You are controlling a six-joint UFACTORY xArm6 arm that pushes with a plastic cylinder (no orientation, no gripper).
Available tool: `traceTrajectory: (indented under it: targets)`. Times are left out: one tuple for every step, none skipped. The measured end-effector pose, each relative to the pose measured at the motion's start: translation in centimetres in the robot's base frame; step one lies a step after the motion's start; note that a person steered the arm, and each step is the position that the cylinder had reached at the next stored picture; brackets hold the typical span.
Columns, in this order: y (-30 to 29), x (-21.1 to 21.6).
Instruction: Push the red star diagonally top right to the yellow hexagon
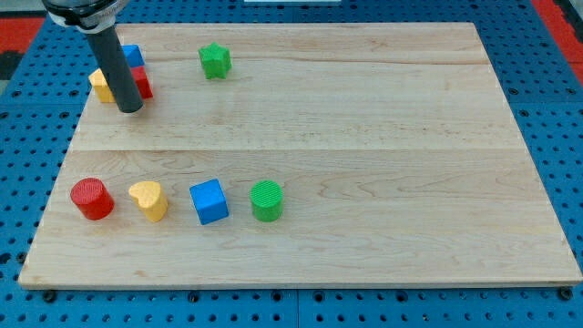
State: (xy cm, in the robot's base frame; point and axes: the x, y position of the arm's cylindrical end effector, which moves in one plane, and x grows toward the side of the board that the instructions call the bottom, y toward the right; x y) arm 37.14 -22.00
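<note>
My tip (pixel 130 109) stands at the view's upper left, just below a tight cluster of three blocks. The red star (pixel 143 83) shows only partly behind the rod, on its right side. The yellow hexagon (pixel 100 84) shows partly on the rod's left side. A blue block (pixel 133 56) sits just above the two, its shape partly hidden by the rod. The tip is touching or nearly touching the red star's lower edge; I cannot tell which.
A green star (pixel 215 61) lies to the right of the cluster. Along the lower left stand a red cylinder (pixel 91 199), a yellow heart (pixel 149 200), a blue cube (pixel 209 201) and a green cylinder (pixel 267 200). The wooden board (pixel 383 164) rests on a blue pegboard.
</note>
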Motion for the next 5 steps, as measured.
traceTrajectory:
  targets:
    - [-0.5,-2.9]
    - [0.2,-6.2]
    - [1.7,-7.3]
    - [1.9,-10.1]
    - [3.6,-11.0]
